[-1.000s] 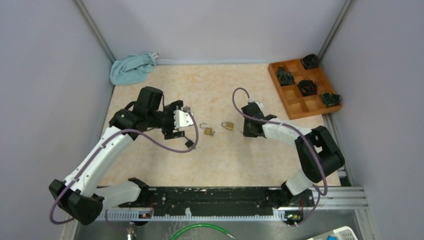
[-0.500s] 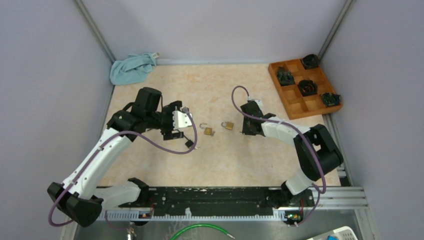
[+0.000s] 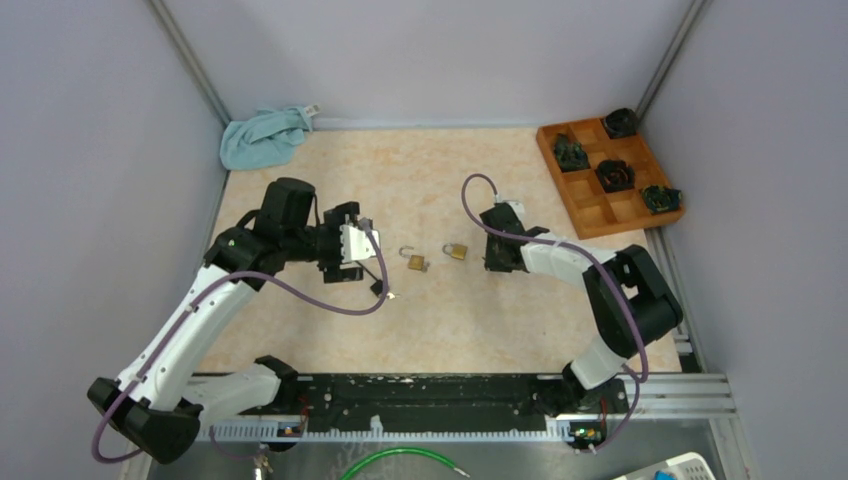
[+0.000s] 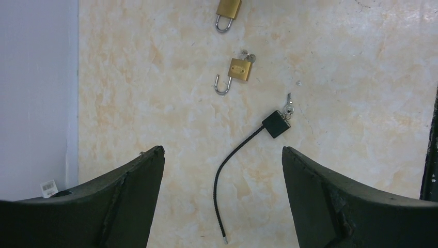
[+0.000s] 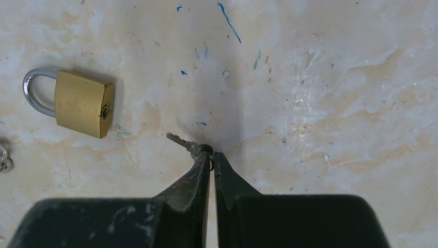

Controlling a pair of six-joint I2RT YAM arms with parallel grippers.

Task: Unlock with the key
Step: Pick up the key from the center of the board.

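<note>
In the right wrist view my right gripper is shut on the head of a small silver key, whose blade points left along the table. A brass padlock with a closed shackle lies to the upper left of the key, its keyhole facing the key. From above, the right gripper sits just right of that padlock. A second brass padlock lies with its shackle open and a key in it. My left gripper hangs open above a black cable lock.
A key sticks out of the cable lock's body, and its cable curves toward the left gripper. A wooden compartment tray with dark objects stands at the back right. A blue cloth lies in the back left corner.
The right gripper has closed on the key. The left arm has drawn back slightly to the left, its jaws still wide.
</note>
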